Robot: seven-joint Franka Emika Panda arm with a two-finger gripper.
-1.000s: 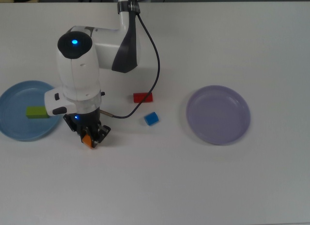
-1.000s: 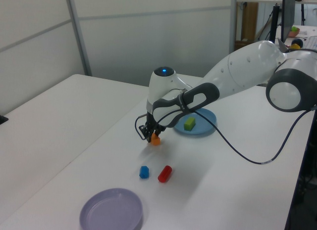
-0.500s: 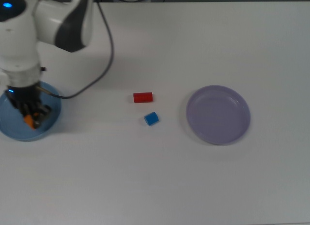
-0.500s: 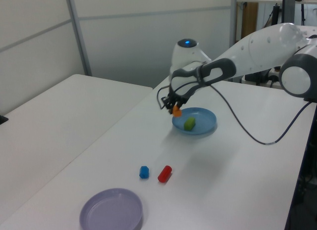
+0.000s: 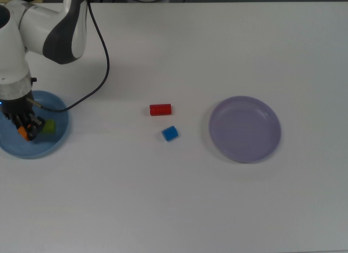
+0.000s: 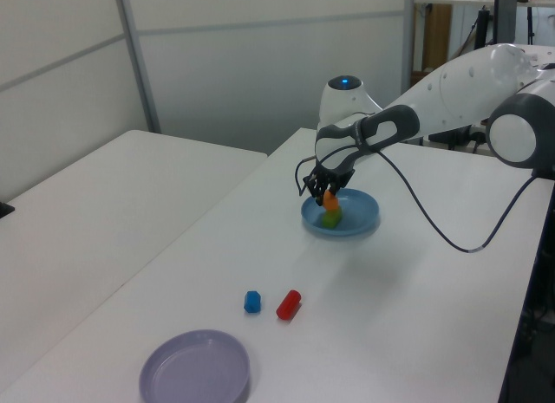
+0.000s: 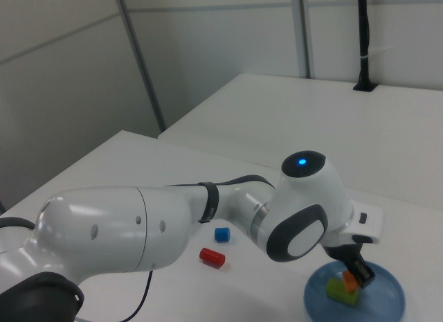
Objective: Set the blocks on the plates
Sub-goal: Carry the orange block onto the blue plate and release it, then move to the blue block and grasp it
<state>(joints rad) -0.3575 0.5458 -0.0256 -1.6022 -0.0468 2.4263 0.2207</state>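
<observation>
1. Since 0.5 s ago the gripper (image 5: 24, 129) has shifted a little further over the light blue plate (image 5: 54, 141); a full second back it was out on the open counter (image 5: 179, 204), well short of the plate. The green block (image 5: 49, 127) shows again in the top view, where the arm covered it half a second ago.
2. Fingers (image 7: 360, 272) are clamped on the orange block (image 5: 23, 133). In the left view it sits directly above the green block (image 6: 331, 218); can't tell whether the two touch.
3. In the right view the orange block (image 7: 351, 282) sits at the fingertips just over the green block (image 7: 341, 290), inside the plate's (image 7: 387, 305) rim.
4. Green block lies on the light blue plate, on the top view's right of the gripper.
5. Red block (image 5: 160, 109) and blue cube (image 5: 170, 133) lie on the bare counter near its middle, close together, not touching. Same spots as in the earlier frames.
6. Lavender plate (image 5: 245, 129) is on the top view's right, well apart from the light blue one. Nothing on it.
7. Left view: red block (image 6: 289, 304) and blue cube (image 6: 252, 301) lie between the lavender plate (image 6: 195, 367) and the light blue plate (image 6: 362, 221).
</observation>
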